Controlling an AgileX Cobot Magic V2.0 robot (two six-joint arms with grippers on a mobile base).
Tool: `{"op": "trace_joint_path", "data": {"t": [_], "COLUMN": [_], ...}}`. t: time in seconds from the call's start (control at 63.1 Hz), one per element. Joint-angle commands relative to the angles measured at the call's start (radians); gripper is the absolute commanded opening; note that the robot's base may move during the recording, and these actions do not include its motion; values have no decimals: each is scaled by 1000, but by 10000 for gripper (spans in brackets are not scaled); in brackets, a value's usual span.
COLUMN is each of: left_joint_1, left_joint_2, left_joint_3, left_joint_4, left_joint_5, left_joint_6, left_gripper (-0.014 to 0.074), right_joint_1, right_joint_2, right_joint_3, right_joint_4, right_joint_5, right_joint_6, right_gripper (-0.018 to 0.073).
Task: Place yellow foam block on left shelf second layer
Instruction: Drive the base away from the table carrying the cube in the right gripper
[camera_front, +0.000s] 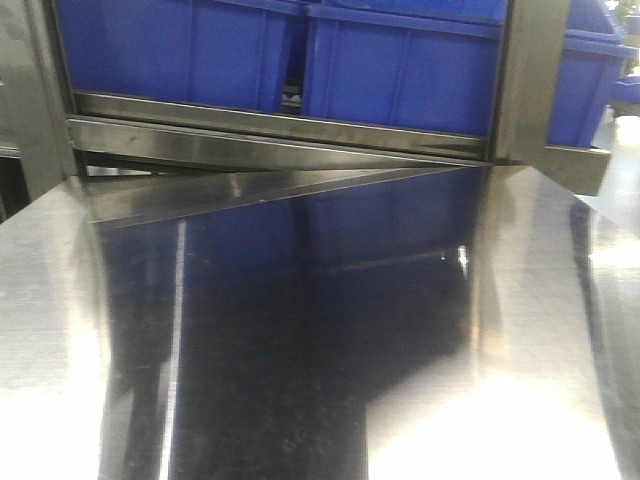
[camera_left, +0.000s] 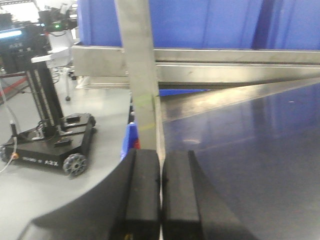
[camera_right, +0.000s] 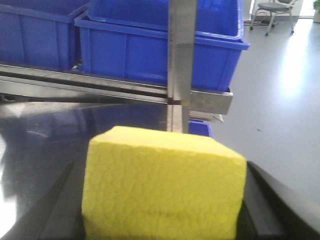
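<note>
The yellow foam block (camera_right: 165, 185) fills the lower middle of the right wrist view, and my right gripper (camera_right: 161, 172) is shut on it, one dark finger against each side. It hangs over a shiny steel surface (camera_right: 45, 130). Beyond stands the left shelf second layer (camera_front: 280, 125), a steel rail carrying large blue bins (camera_front: 400, 70). My left gripper (camera_left: 161, 152) is shut with nothing in it, low over the steel surface's left edge, just in front of an upright rack post (camera_left: 140, 75). Neither gripper shows in the front view.
A rack post (camera_right: 180, 60) rises straight ahead of the block. A black wheeled robot base (camera_left: 50, 145) stands on the grey floor at left. A small blue bin (camera_left: 131, 140) sits low beside the post. A chair (camera_right: 275, 10) stands far right.
</note>
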Motion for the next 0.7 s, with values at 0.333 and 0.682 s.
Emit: {"op": "trace_joint_path", "data": {"t": [0.333,0.682], "left_joint_1": [-3,-3], "left_joint_2": [-14,-14], "left_joint_3": [26,26], "left_joint_4": [-3,-3], "left_joint_5": [-84,-84], "left_joint_6": [-4,-4], "left_gripper": [136,136], "right_joint_1": [-4,-4], "right_joint_2": [12,13], "right_joint_3": [-30,-30], "right_joint_4": [-6,-6], "right_joint_5": [-91,-91], "right_joint_6": [-6,-6], "right_gripper": [344,344]}}
